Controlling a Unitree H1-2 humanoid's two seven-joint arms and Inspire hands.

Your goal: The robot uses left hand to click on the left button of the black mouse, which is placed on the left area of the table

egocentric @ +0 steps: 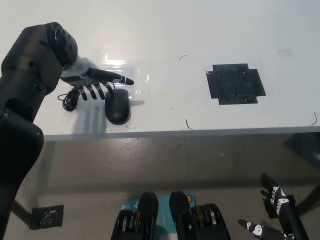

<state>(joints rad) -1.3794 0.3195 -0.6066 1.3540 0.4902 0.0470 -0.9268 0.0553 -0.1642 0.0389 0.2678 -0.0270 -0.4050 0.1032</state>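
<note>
Left hand (92, 80) spread open just beside black mouse (117, 105) on white desk (200, 30), fingertips near its front; right hand (275, 207) open, low, well apart

I can't read any txt, brand, label or no. anywhere in the head view. Black mouse (117, 105) just below the left hand (89, 78): no logo legible on its top. Black tape patch (235, 83), well off to that hand's right on the table (210, 30): plain, no print. Right hand (275, 200), low by the floor, has small white marks on it, too tiny for me to read as chars.
</note>
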